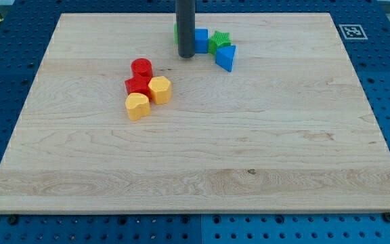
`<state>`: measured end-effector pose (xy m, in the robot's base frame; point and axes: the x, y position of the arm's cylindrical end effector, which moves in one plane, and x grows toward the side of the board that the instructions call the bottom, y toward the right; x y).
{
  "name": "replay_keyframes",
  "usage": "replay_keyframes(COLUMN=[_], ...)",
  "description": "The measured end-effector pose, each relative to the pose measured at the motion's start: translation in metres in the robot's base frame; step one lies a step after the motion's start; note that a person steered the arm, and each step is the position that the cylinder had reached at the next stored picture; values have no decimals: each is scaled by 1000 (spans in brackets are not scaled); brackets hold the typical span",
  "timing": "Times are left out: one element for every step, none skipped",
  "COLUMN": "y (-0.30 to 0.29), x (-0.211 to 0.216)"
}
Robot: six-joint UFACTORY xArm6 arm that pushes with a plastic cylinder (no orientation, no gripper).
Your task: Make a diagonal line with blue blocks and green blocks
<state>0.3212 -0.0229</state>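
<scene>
on the view's left of the cluster, a sliver of a green block (176, 31) shows behind the rod, its shape hidden. the tip (186, 55) of the end effector, a plain rod with nothing to open or close, rests on the counter (263, 156) just beside the blue cube (201, 40), at that cube's lower left. right of the cube sits a green star-like block (219, 43), touching it, and below that a blue triangular block (226, 57). so the blue and green blocks lie mostly to the right of the tip and slightly toward the view's top, bunched rather than strung out. judged from this, the line is not yet made, and the next push likely runs rightward.
</scene>
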Motion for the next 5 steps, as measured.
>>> replay_keyframes(y=[7,46,78,88,85], x=[36,59,56,37,19])
